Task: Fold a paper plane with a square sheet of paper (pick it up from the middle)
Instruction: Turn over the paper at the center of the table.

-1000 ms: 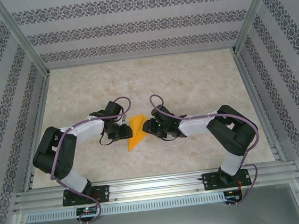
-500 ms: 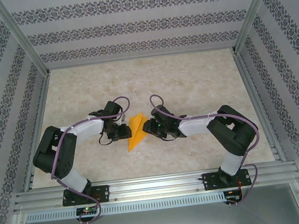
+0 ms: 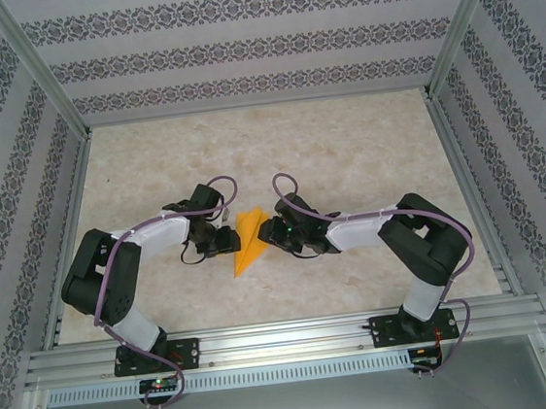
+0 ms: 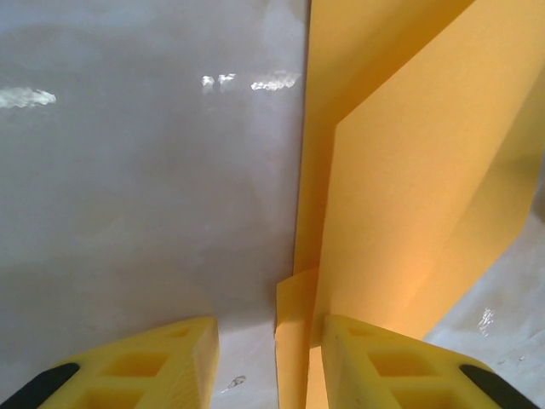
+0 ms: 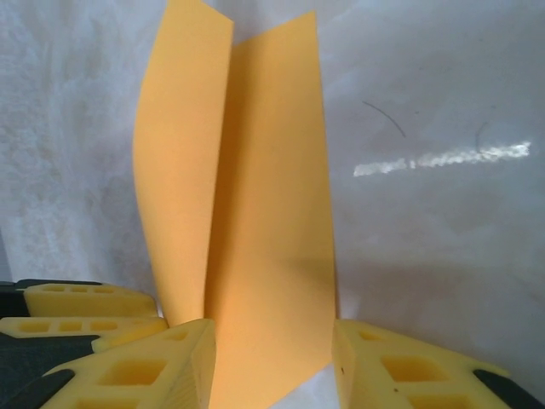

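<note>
The square sheet of paper [image 3: 249,242] is orange-yellow and folded into a narrow pointed paper plane shape, lying on the table between both arms with its tip toward the near edge. My left gripper [image 3: 229,238] is at its left side. In the left wrist view that gripper [image 4: 268,341] is open, with a raised paper flap [image 4: 294,341] standing in the gap beside the right finger [image 4: 383,362]. My right gripper [image 3: 272,231] is at the paper's right side. It [image 5: 272,341] is open, and its jaws straddle one long panel of the paper [image 5: 268,256].
The table [image 3: 345,148] is pale marble with free room behind and to both sides of the paper. Patterned walls and metal posts [image 3: 39,73] enclose it. A metal rail [image 3: 287,338] runs along the near edge. The left gripper's yellow fingers [image 5: 85,302] lie close to the right gripper.
The right gripper has crept slightly left over the paper's edge, and both jaws have narrowed a little. The paper has stayed in place.
</note>
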You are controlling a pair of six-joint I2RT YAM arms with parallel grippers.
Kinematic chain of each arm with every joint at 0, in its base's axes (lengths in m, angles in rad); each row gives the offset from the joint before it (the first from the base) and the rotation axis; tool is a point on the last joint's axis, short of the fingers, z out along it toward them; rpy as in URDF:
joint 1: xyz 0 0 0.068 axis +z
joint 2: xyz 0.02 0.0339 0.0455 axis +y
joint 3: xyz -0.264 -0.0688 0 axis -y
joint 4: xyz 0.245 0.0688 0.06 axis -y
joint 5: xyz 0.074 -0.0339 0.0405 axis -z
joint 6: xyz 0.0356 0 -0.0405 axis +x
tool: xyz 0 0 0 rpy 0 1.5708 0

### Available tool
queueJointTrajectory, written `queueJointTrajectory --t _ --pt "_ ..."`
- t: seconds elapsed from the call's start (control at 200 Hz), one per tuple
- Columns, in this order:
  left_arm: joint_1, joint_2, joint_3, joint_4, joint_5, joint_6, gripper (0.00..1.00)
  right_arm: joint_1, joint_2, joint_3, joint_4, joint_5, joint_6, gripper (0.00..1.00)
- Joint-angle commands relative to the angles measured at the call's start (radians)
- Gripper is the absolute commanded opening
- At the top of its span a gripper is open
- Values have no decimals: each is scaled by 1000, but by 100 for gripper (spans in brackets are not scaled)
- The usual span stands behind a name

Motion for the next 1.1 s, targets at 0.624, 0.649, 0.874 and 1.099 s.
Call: queueJointTrajectory --t 0.624,0.649,0.874,1.099 --pt "-23 88 -14 92 128 3 37 6 64 20 51 -19 21 41" --pt "-23 89 -13 93 129 3 36 7 66 22 54 -19 24 41" --pt "-27 97 -11 104 149 0 37 8 62 17 88 -26 33 36" --pt "-33 102 -13 112 168 -3 36 8 56 11 95 -28 35 33"
